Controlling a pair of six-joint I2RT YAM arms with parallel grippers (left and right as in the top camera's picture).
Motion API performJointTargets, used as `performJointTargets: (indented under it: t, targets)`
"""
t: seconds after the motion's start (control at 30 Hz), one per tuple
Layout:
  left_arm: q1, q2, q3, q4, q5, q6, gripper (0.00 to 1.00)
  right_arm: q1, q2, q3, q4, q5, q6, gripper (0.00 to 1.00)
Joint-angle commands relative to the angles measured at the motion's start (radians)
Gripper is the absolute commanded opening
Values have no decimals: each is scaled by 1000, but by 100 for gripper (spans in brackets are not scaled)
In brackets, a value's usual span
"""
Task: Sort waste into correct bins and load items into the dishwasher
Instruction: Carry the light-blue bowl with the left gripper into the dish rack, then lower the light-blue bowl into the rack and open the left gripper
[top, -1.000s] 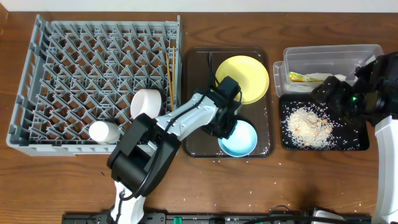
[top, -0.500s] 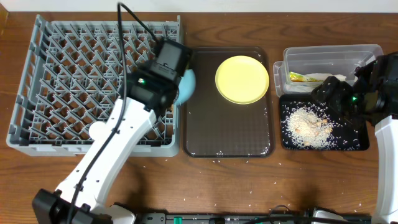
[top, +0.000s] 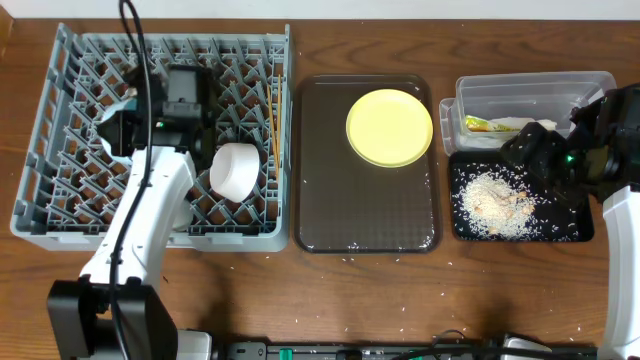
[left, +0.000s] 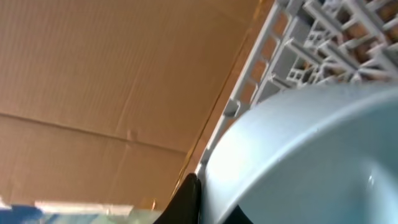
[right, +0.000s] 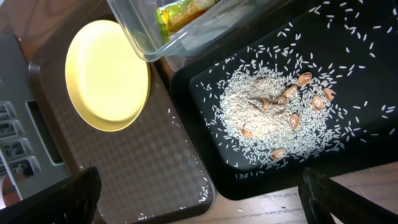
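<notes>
- left gripper (top: 135, 125) is clamped on the blue bowl (left: 298, 155), holding it tilted over the left half of the rack (top: 90, 70); I can't tell whether it's seated between the pegs
- right gripper (right: 205, 199) has its jaws spread wide with nothing in them, hanging over the two bins far right of the rack
- already in the rack: white bowl (top: 235, 168) near the middle right, chopsticks (top: 272, 120) along the right edge
- can't spot the cup anywhere, could be under the left arm
- plate (top: 389, 127) sits on the brown tray (top: 360, 220) just right of the rack, looks like the main item left to load
- waste looks mostly sorted: wrapper (top: 480, 124) and napkin (top: 528, 126) in the clear tub (top: 530, 88), rice (right: 261, 106) piled in the black tray (top: 575, 232)
- a few stray grains lie on the brown tray and the table in front of it
- so I'd call it well past halfway: set the bowl down, then the plate
</notes>
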Motion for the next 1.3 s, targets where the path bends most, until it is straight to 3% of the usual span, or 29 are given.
performJointTargets:
  t: [0.0, 0.17, 0.57, 0.67, 0.73, 0.8, 1.03, 1.17, 1.27]
  targets:
    - [27, 32, -66, 124, -53, 65, 7, -3, -5, 5, -1, -7, -4, 99]
    - [29, 145, -89, 263, -93, 86, 7, -3, -5, 5, -2, -7, -4, 99]
    - [-87, 226, -89, 285, -93, 79, 8, -3, -5, 5, -1, -7, -4, 99]
    - [-109, 226, -89, 284, -93, 79, 27, -3, -5, 5, -1, -7, -4, 99]
    - [-140, 226, -89, 285, -90, 78, 46, -3, -5, 5, -1, -7, -4, 99]
    - [-176, 224, -88, 285, -57, 78, 52, -3, -5, 5, -2, -7, -4, 99]
    - [-312, 119, -81, 278, 72, 43, 41, -3, -5, 5, -1, -7, -4, 99]
    - [-324, -44, -78, 169, 304, -95, 40, -3, -5, 5, -1, -7, -4, 99]
    - [-279, -154, -78, 38, 565, -239, 20, -3, -5, 5, -2, -7, -4, 99]
